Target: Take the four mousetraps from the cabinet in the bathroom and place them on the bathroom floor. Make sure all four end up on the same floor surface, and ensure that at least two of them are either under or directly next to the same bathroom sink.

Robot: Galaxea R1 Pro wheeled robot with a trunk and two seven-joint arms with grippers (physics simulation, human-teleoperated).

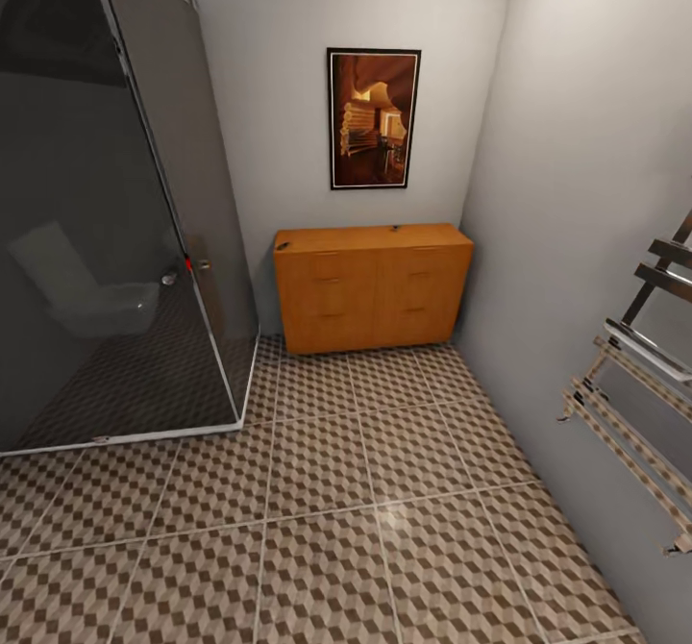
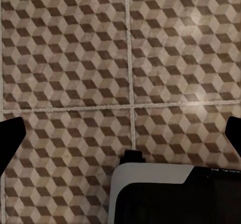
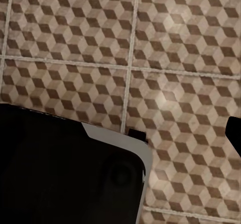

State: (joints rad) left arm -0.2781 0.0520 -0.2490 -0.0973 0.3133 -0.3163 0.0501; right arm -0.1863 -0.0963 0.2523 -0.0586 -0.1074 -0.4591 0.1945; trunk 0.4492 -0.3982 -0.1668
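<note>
The cabinet (image 1: 373, 288), a low orange-brown chest with its drawers shut, stands against the far wall in the head view. Two tiny dark specks lie on its top, one near the back edge (image 1: 394, 229) and one at the left front corner (image 1: 284, 245); they may be mousetraps but are too small to tell. The cube-patterned bathroom floor (image 1: 384, 509) stretches from the cabinet towards me. The sink is out of view. My left gripper (image 2: 120, 138) hangs open over bare tiles. Over the same kind of tiles my right gripper (image 3: 125, 138) shows one fingertip (image 3: 235, 133), far out at the frame's edge.
A dark glass shower enclosure (image 1: 115, 240) fills the left side, with a white toilet (image 1: 96, 298) seen in its glass. A towel rail (image 1: 644, 384) juts from the right wall. A framed picture (image 1: 373, 117) hangs above the cabinet. The robot's white-and-black body (image 2: 170, 194) sits below the wrists.
</note>
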